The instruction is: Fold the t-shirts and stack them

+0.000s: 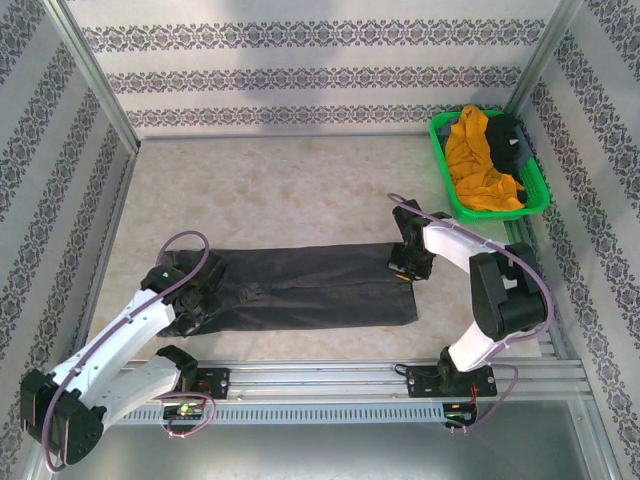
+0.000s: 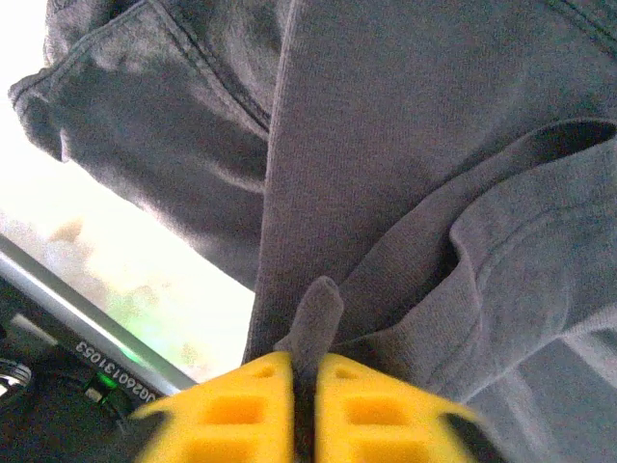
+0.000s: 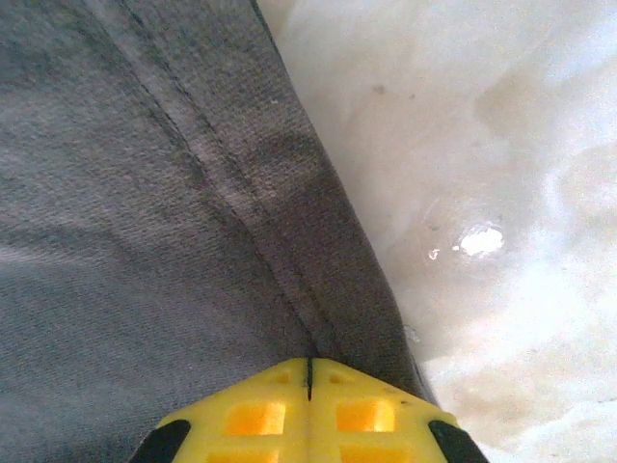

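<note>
charcoal t-shirt (image 1: 310,285) lies folded lengthwise on the desk (image 1: 280,190), stretched between both jaws. left gripper (image 2: 305,365) opens around a fold, right gripper (image 3: 308,367) pinches the hem, jaws pressed onto cloth. beyond the right jaws, mustard-orange t-shirt (image 1: 478,160) and black t-shirt (image 1: 510,135) fill a green basket (image 1: 447,172).

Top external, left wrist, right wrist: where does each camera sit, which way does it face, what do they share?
Top external: above and behind the bases, looking down on the pale table; both arms, left gripper, right gripper, green plastic basket.
Left wrist: on the left arm, looking along yellow fingers opening around a fold of the dark charcoal grey cloth t-shirt.
Right wrist: on the right arm, looking past shut yellow fingers at its hem and table.
Shared: the t-shirt, in all three.
</note>
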Controlling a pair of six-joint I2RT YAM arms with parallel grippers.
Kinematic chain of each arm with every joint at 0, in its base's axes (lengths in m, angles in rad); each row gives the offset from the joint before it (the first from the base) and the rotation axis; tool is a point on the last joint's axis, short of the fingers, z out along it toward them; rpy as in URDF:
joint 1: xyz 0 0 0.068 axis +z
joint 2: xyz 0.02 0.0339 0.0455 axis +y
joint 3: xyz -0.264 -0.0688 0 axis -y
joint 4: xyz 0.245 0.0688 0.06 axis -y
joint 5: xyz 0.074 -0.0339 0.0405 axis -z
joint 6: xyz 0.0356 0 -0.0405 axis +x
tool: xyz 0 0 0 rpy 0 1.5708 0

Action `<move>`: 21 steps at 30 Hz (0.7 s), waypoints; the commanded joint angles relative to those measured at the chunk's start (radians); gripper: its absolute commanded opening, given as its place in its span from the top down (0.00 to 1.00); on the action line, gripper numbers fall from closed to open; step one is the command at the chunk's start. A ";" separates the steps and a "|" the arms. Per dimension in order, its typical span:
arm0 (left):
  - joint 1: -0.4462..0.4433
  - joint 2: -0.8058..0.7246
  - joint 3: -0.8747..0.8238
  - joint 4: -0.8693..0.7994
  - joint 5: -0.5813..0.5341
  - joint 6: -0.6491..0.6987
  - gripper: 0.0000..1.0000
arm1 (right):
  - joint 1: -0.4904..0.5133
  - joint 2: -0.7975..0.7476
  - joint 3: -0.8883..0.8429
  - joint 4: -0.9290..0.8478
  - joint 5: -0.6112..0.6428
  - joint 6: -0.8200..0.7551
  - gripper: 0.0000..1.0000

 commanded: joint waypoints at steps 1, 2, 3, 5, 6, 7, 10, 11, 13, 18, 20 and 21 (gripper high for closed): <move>-0.012 0.034 -0.002 0.093 -0.028 -0.012 0.64 | 0.008 -0.048 0.017 -0.012 0.032 -0.010 1.00; -0.013 0.050 0.016 0.097 -0.031 -0.005 0.56 | 0.012 -0.057 0.019 -0.012 0.032 -0.008 1.00; -0.012 0.065 0.039 0.091 -0.038 0.002 0.50 | 0.017 -0.065 0.021 -0.013 0.032 -0.008 1.00; -0.011 0.089 0.110 0.074 -0.064 0.027 0.40 | 0.032 -0.079 0.031 -0.015 0.024 -0.009 0.99; -0.009 0.097 0.145 0.072 -0.074 0.041 0.39 | 0.040 -0.085 0.037 -0.010 0.018 -0.008 0.98; -0.004 0.111 0.186 0.071 -0.080 0.058 0.38 | 0.050 -0.090 0.043 -0.006 0.013 -0.006 0.96; 0.048 0.161 0.300 0.090 -0.075 0.112 0.40 | 0.076 -0.094 0.053 0.015 -0.017 0.025 0.95; 0.073 0.183 0.334 0.105 -0.072 0.132 0.40 | 0.080 -0.091 0.055 0.029 -0.033 0.038 0.94; 0.135 0.226 0.366 0.157 -0.047 0.172 0.42 | 0.090 -0.079 0.061 0.047 -0.051 0.063 0.93; 0.334 0.355 0.306 0.350 0.112 0.215 0.59 | 0.089 -0.009 0.060 0.112 -0.136 0.152 0.93; 0.421 0.425 0.259 0.433 0.174 0.228 0.62 | 0.093 0.024 0.063 0.118 -0.133 0.184 0.93; 0.451 0.458 0.248 0.455 0.180 0.237 0.62 | 0.093 0.040 0.065 0.114 -0.128 0.198 0.93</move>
